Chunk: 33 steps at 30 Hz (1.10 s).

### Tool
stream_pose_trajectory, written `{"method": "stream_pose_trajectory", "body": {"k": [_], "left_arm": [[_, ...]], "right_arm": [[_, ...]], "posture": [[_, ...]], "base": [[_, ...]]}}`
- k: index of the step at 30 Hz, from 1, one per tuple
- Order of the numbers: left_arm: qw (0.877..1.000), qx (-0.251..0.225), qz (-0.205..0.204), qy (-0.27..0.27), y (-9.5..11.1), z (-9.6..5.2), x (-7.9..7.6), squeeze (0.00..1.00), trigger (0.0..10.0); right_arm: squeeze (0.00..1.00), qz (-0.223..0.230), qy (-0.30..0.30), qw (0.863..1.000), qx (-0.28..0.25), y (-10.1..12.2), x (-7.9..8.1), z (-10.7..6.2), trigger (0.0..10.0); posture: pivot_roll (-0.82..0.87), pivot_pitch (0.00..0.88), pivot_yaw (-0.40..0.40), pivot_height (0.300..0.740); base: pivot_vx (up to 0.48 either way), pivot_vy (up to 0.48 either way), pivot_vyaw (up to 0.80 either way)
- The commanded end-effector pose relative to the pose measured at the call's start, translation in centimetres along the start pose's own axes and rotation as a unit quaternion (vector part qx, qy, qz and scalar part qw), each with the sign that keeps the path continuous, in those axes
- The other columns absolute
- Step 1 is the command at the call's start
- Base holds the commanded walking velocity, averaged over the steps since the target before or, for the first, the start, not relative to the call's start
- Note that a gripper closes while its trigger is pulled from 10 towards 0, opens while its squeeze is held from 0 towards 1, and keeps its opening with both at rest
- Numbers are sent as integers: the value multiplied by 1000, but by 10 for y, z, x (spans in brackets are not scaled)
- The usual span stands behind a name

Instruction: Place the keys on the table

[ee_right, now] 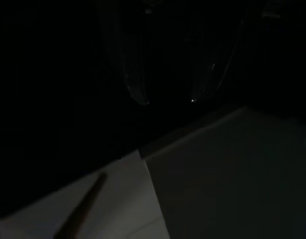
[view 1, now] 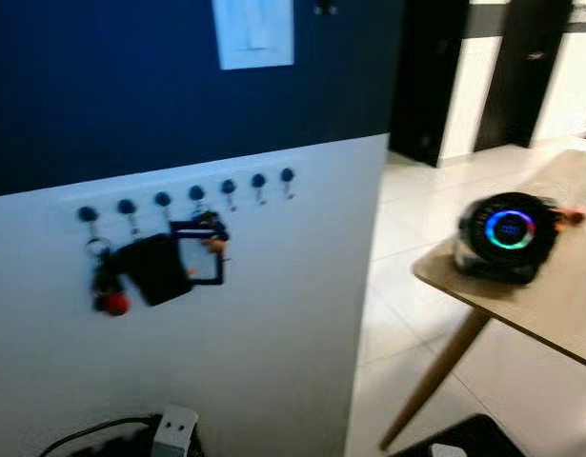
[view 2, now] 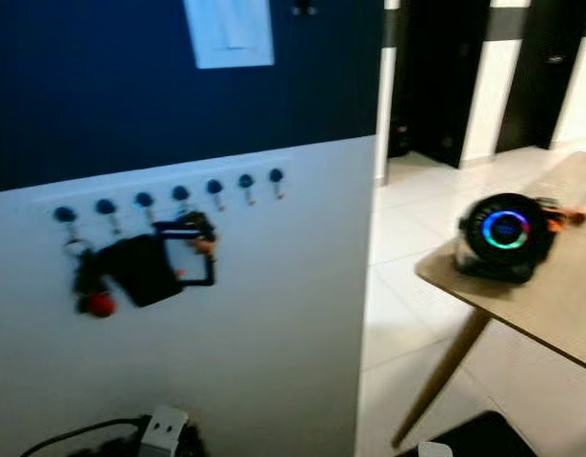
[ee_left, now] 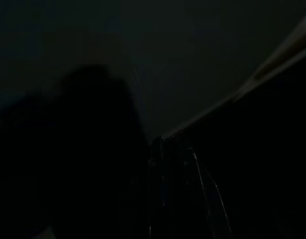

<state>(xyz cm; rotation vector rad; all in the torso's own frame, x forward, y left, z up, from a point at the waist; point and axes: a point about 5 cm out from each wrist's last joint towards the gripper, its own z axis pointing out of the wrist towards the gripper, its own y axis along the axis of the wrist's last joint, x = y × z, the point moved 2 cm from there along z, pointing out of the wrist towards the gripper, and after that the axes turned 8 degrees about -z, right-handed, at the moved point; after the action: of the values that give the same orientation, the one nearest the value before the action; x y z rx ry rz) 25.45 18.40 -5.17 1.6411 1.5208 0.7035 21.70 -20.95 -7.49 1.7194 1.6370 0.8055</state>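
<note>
Meanwhile keys [view 1: 109,276] hang on wall hooks [view 1: 195,195] (blurred), table [view 1: 550,295] apart.

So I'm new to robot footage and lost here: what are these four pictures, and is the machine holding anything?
It is a walking humanoid robot. The two bright pictures come from cameras in its head: keys hang from a row of hooks on the wall, and to the right a wooden table carries a round black gadget with a glowing ring. The two dark pictures come from wrist cameras; the left hand and right hand are too dim to judge.
</note>
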Motion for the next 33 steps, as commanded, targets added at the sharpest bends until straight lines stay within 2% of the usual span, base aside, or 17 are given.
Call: {"method": "stream_pose_trajectory", "body": {"k": [1, 8, 12, 14, 17, 20, 31, 33], "left_arm": [[1000, 19, 3, 12, -7, -4, 7, 0, 10000], [999, 40, 11, 12, -12, -3, 6, 0, 10000], [999, 37, 18, 5, -11, -3, 5, 0, 10000], [999, 41, 20, 1, -12, -3, 4, 0, 10000], [998, 40, 38, -6, -10, -2, 2, 0, 10000], [998, 40, 37, -5, -10, -2, 1, 0, 10000], [999, 39, 28, 6, -9, -2, 4, 0, 10000], [999, 39, 19, 10, -10, -2, 4, 0, 10000]], "right_arm": [[0, 0, 11, 1000, 7, -5, 7, -1, 10000], [0, -1, 10, 1000, 7, -5, 6, -1, 10000], [0, -2, 10, 1000, 8, -5, 6, -1, 10000], [0, 14, -2, 1000, 12, -5, 4, 0, 10000], [0, 13, -1, 1000, 10, -4, 4, 0, 10000], [0, 12, 1, 1000, 8, -3, 4, 0, 10000], [0, 14, -1, 1000, 10, -4, 5, 0, 10000], [0, 15, -2, 1000, 10, -4, 4, 0, 10000]], "posture": [[34, 6, 24, 740], [36, 0, 19, 740], [37, 0, 18, 740], [38, 0, 19, 740], [39, 0, 17, 740], [39, 0, 18, 740], [35, 9, 23, 740], [35, 12, 23, 740]], "base": [[0, 0, 800], [0, 0, 800], [0, 0, 800], [0, 0, 0], [0, 0, 0], [0, 0, 0], [0, -480, 0], [0, 0, 0]]}}
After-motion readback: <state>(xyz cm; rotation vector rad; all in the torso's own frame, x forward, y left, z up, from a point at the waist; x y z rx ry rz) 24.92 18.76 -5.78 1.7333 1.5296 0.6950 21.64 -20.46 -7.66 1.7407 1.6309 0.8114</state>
